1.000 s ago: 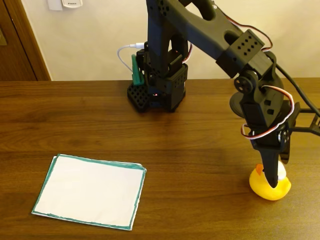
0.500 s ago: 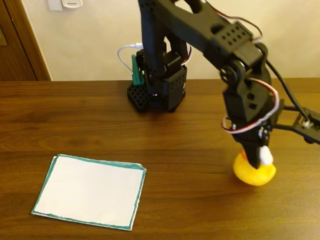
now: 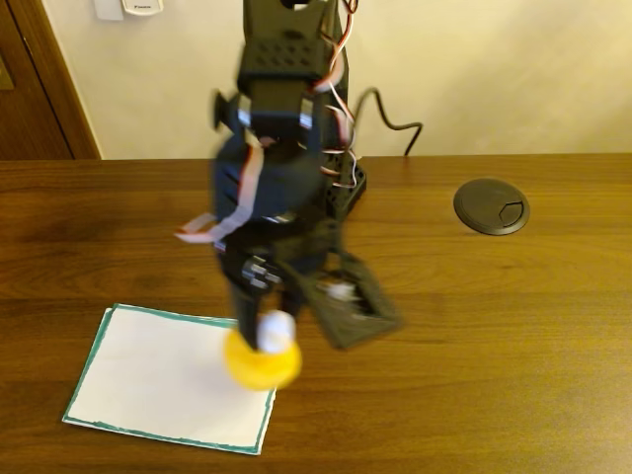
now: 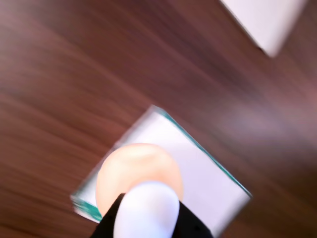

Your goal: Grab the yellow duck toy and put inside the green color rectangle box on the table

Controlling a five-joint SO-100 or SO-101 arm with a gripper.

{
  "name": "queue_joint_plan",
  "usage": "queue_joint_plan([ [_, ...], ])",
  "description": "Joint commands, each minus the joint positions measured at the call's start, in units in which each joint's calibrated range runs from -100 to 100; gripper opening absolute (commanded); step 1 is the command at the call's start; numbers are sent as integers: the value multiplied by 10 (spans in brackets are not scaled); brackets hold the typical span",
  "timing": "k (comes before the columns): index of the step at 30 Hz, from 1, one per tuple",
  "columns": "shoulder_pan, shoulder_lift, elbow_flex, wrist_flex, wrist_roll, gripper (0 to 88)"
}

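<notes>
1. Fixed view: the gripper point(image 3: 265, 348) is clamping the yellow duck point(image 3: 261, 361), carrying it above the right edge of the green-bordered sheet point(image 3: 158, 380).
2. Transport is nearly finishing; next, likely, moving slightly left, lowering, then releasing onto the sheet.

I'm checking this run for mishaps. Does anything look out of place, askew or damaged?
Nothing stands out. The gripper holds the yellow duck toy over the right edge of the green-bordered sheet, which lies flat on the table. The arm is motion-blurred, not damaged.
</notes>
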Motion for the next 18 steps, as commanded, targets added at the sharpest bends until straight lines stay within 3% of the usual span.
queue_joint_plan([
  [1,101,-57,0,6,22,2],
  [6,164,-12,0,-38,30,2],
  [18,173,89,62,-165,23,2],
])
